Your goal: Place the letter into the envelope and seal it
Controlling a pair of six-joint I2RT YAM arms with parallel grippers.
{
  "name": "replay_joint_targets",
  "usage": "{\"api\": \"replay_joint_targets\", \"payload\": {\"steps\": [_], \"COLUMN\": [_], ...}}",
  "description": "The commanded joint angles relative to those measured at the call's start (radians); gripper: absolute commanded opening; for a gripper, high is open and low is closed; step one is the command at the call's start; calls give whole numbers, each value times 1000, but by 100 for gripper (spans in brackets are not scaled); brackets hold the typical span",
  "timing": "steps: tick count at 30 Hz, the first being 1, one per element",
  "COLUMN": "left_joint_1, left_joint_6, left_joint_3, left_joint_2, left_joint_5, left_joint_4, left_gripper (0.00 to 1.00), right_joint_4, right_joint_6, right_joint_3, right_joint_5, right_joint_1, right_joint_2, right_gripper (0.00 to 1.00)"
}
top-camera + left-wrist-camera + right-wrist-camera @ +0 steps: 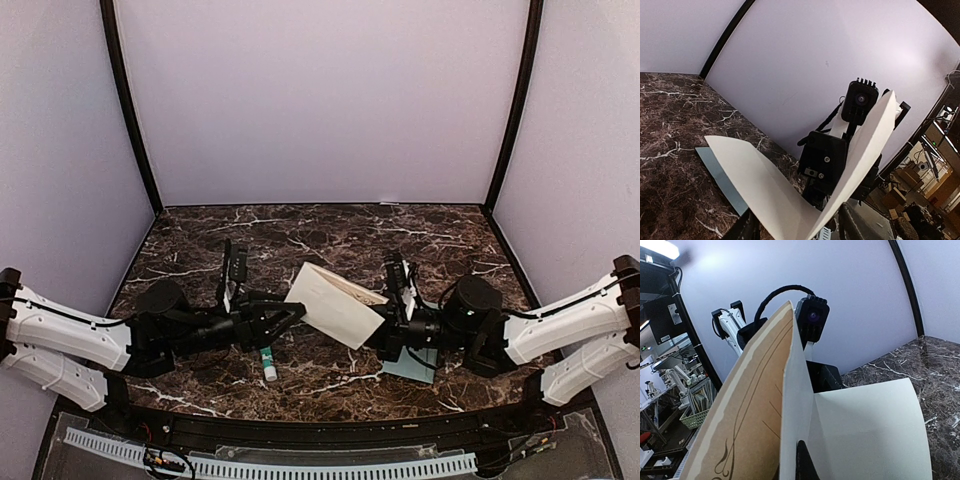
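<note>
**Letter's up in the air, envelope's parked under an arm**

We've got the letter [335,300], a cream paper sheet folded into a V with brown print on one face. It's hanging above the dark marble-pattern table [300,235] between the two arms. The right gripper [383,322] is pinched down on the sheet's right edge. The left gripper [292,315] sits at the left edge, but its fingers are mostly out of frame in its own camera, and it's not actually clamped yet.

Our worries:
- If the arms pull apart or twist against each other, the sheet tears or creases badly.
- If one side is only loosely held, it flops and slides out.
- Folded like this, the sheet looks bigger than the pocket, so it may jam.

The pale teal-green flat paper envelope [408,364] lies on the table partly beneath the right arm, with nothing holding it open. That arm is what's in the way. A small white glue stick with a teal end [267,362] lies just beside the left gripper and could get knocked rolling.
</note>
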Motion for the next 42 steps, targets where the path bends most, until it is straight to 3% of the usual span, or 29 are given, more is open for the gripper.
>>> {"api": "replay_joint_targets", "payload": {"steps": [1,13,27,31,32,37,42], "left_joint_1": [-5,-5,-5,-5,-5,-5,-5], "left_joint_6": [0,22,26,31,34,60,130], "left_joint_3": [-39,-77,-98,-103,-103,-102,-68], "left_joint_2": [-48,-63,-87,-96,-101,-141,-223], "left_joint_5": [14,82,91,83,79,56,37], "left_joint_4": [103,211,234,233,228,175,-6], "left_gripper": [51,34,1,0,0,0,0], "right_joint_4": [74,90,82,54,40,-158,-445], "right_joint_6": [34,65,75,69,62,0,-60], "right_joint_3": [35,60,77,79,80,70,54], "right_joint_5": [-29,-80,-90,-73,-63,51,240], "right_joint_1": [16,25,26,25,25,24,25], "right_joint_2": [13,49,65,55,47,-64,-259], "right_gripper": [0,0,0,0,2,35,57]}}
